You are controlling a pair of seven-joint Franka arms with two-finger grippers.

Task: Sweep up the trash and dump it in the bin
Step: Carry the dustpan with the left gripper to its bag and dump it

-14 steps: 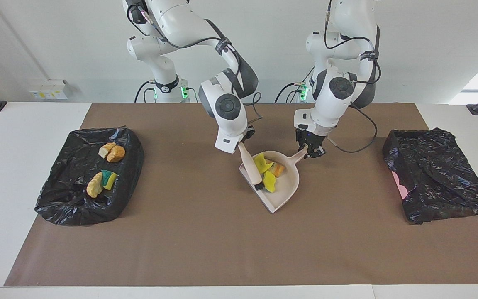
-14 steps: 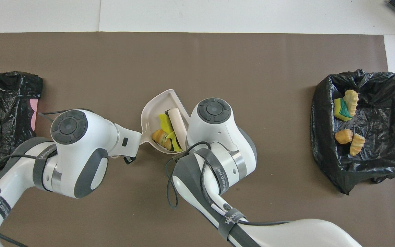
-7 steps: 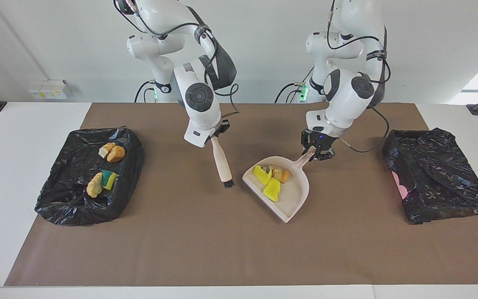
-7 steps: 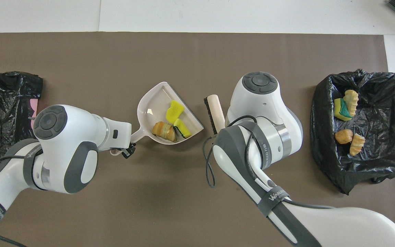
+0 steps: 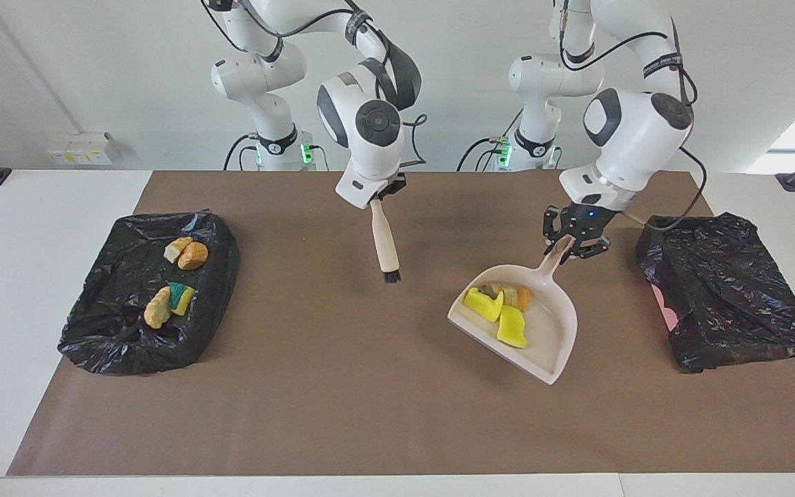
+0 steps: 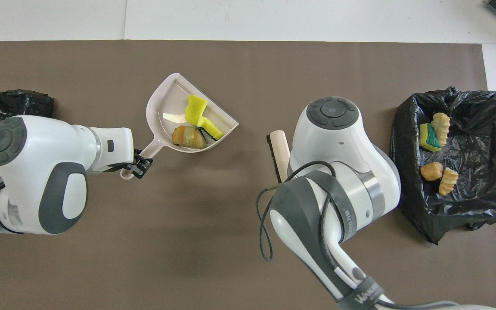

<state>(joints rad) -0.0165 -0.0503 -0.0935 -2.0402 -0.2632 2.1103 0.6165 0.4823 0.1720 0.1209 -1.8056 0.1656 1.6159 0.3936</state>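
Note:
My left gripper [image 5: 573, 238] is shut on the handle of the beige dustpan [image 5: 549, 338] and holds it tilted in the air above the brown mat. In the pan lie two yellow sponge scraps [image 5: 484, 304] and a tan bread-like lump [image 5: 516, 295]. In the overhead view the dustpan [image 6: 166, 107] with the scraps [image 6: 196, 111] is in my left gripper [image 6: 138, 161]. My right gripper [image 5: 380, 195] is shut on a small hand brush [image 5: 387, 245], bristles down, over the middle of the mat. The brush [image 6: 280, 148] is partly hidden under the right wrist.
A bin lined with a black bag [image 5: 94, 324] stands at the right arm's end and holds several scraps [image 5: 187, 252]; it also shows in the overhead view [image 6: 480, 142]. A second black-bagged bin [image 5: 722, 290] stands at the left arm's end, beside the raised dustpan.
The right gripper has pulled the brush out of the dustpan and raised it. The left gripper has lifted the dustpan with its scraps and carried it toward the left arm's end.

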